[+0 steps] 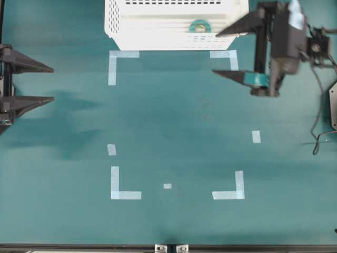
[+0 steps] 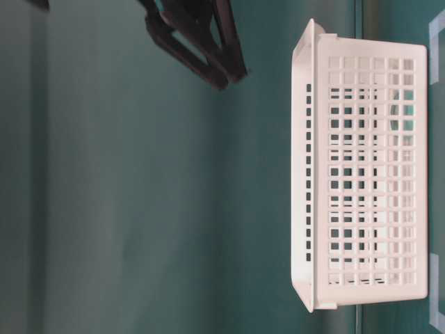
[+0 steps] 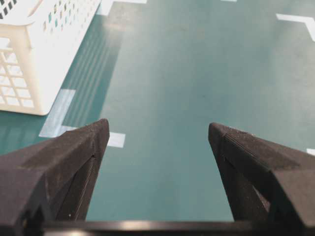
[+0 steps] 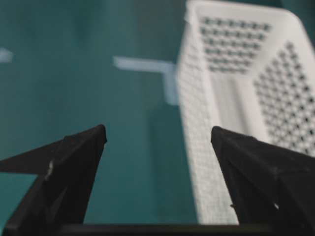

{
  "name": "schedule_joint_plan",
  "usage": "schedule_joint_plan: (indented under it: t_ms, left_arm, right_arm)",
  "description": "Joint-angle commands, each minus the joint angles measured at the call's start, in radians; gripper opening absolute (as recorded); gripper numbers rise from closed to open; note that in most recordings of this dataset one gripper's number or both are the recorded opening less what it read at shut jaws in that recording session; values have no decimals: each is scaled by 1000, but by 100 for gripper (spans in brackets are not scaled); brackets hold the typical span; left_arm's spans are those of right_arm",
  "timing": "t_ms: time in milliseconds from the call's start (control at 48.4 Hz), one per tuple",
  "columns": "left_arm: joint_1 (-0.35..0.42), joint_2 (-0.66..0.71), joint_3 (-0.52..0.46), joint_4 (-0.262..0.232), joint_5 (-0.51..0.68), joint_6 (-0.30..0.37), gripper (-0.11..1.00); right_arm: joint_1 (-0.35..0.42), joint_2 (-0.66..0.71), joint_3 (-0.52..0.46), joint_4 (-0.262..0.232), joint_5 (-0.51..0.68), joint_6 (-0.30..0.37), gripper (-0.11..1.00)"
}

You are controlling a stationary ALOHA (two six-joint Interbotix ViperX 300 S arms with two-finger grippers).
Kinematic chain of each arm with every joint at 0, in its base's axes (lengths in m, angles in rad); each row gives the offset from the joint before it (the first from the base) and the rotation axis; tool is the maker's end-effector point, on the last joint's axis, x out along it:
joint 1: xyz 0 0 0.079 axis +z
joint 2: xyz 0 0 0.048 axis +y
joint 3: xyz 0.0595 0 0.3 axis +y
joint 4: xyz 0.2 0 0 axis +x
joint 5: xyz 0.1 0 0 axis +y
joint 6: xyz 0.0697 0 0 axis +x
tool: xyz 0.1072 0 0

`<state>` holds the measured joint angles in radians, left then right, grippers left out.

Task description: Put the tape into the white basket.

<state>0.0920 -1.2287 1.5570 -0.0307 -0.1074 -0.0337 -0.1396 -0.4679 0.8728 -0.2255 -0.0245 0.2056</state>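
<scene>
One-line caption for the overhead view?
Tape lies inside the white basket; the open, empty right gripper hovers beside it.

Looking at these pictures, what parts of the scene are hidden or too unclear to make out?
- The white basket: its far part is cut off by the top edge of the overhead view.
- The tape: seen clearly only from overhead, inside the basket; the table-level view shows just its teal through the perforated wall.
- The right wrist view is blurred, so the basket's holes smear together.
- The left gripper: its arm is cut off by the overhead view's left edge.
</scene>
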Motion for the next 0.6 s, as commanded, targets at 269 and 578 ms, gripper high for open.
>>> schedule_joint_plan:
  t_ms: [269,578]
  left_arm:
    - [6,5,-12,0,-8,0,35]
    - [5,5,-11,0,-8,-2,35]
  right_arm:
    - [91,-54,97,12,-58,103,93]
    - [115,-209,143,12,-84,104,93]
